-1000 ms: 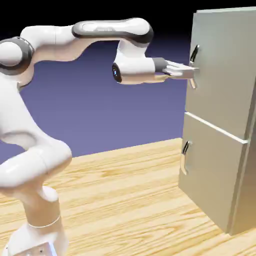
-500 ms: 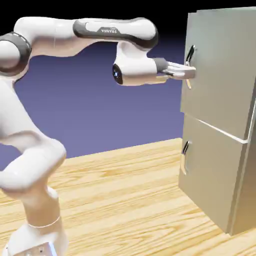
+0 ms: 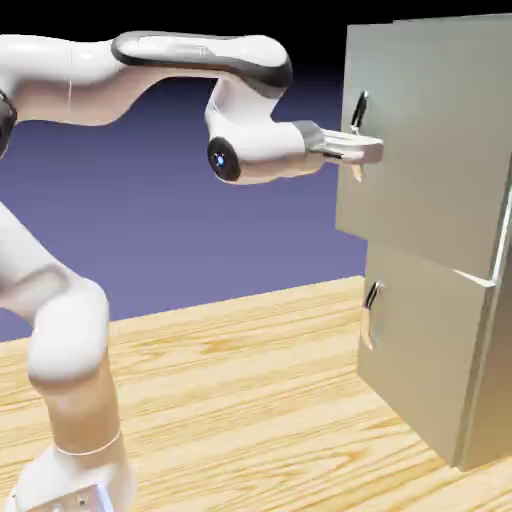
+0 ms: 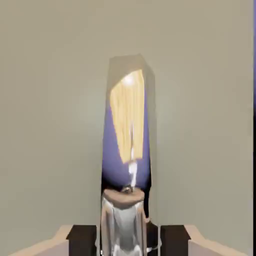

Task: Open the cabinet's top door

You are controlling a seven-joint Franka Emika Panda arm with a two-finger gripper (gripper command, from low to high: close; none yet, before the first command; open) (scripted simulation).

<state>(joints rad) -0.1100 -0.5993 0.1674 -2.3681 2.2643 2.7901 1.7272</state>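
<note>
At the near end of the reach, saw the white two-finger gripper (image 3: 374, 150) clamped on the curved, shiny silver bar handle (image 3: 361, 110) of the top door, with a dark square pad (image 4: 82, 240) to either side of the bar in the hand view. Judged this a sound place to take hold: across the bar, clear of its mounts, with metal to bear on from both sides. Guessed at a hard, rigid grip, smooth enough to let the pads slide along its length under a crooked pull. Expected little danger of crushing it.

Just behind the handle, found the tall, flat grey-beige top door (image 3: 440, 150), upper of the two panels and standing partly open, its handle-side edge swung out past the panel beneath. Took it for a stiff, fairly weighty sheet, to be led round its hinge at the exterior view's right rather than dragged straight. Reckoned on a steady, curving pull, with the wrist turning to match; feared twisting off the bar otherwise.

Below it, noted the shorter grey lower door (image 3: 415, 350), lying flush, with a small curved metal handle (image 3: 368, 325) of its own, best left alone. Farther back, made out the metallic side of the fridge-like cabinet (image 3: 488, 400), upright on the pale wood-grained tabletop (image 3: 220, 400), and past everything the plain blue-violet backdrop (image 3: 230, 230).
</note>
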